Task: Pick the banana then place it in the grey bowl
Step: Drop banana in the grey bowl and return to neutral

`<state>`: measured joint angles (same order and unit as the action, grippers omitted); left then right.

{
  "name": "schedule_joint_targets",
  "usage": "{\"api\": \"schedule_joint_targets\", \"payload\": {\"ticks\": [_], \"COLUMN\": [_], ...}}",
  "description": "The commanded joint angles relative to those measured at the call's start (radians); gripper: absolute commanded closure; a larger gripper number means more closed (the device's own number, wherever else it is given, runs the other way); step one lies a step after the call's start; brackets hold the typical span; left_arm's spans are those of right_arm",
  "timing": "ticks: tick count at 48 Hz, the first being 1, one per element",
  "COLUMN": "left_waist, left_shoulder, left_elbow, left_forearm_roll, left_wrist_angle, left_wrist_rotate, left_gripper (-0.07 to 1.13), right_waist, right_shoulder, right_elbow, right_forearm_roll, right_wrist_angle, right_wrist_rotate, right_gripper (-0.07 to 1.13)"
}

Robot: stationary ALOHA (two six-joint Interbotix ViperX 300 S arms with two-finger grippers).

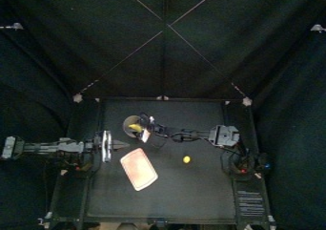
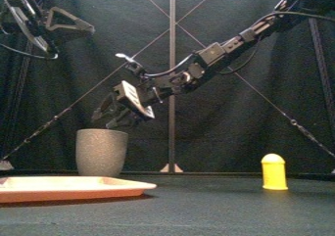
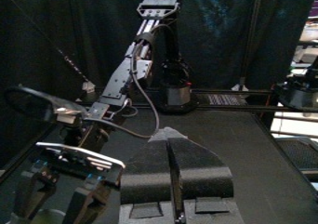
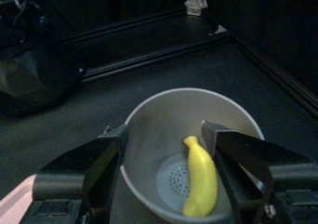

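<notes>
1. Yellow banana [image 4: 199, 177]: lies inside the grey bowl, one end down on the dotted floor and its length leaning along the inner wall. Nothing grips it.
2. Grey bowl [image 2: 101, 152]: a tall speckled cup, upright on the bench at the left of centre, toward the back. From above, a spot of yellow shows within its rim.
3. Right end effector [image 2: 124, 105]: hangs just above the mouth of the bowl, on an arm that reaches in from the right and slopes down past the middle. It is spread wide and empty. In its own wrist view one jaw stands to either side of the rim, both clear of the banana.
4. Pink tray [image 2: 72, 188]: flat and bare, lying in front of the bowl toward the bench's near edge, set a little askew.
5. Small yellow toy [image 2: 273, 171]: a rounded piece standing upright by itself on the bench, right of the tray and well apart from the bowl.
6. Left end effector [image 1: 102, 146]: held high at the left side, away from every item listed. It is pressed together.
7. Bench [image 1: 204, 191]: black surface, carrying the bowl, the tray and the small toy.
</notes>
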<state>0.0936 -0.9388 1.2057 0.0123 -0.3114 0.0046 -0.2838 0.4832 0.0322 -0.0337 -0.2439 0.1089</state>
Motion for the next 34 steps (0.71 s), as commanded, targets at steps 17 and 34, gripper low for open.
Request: {"api": "schedule_joint_targets", "payload": {"ticks": [17,34], "left_waist": [-0.005,-0.005], "left_shoulder": [0.003,0.002], "left_elbow": [0.015,0.018], "left_forearm_roll": [0.0,0.0], "left_wrist_angle": [-0.008,-0.009], "left_wrist_rotate": [0.0,0.0], "left_gripper": [1.05,1.05], "right_waist": [0.176,0.227], "right_shoulder": [-0.445,-0.693], "right_elbow": [0.416,0.716], "right_forearm_roll": [-0.063,-0.049], "right_wrist_angle": [-0.077,-0.233], "right_wrist_rotate": [0.003,0.0], "right_gripper": [0.1,0.1]}}
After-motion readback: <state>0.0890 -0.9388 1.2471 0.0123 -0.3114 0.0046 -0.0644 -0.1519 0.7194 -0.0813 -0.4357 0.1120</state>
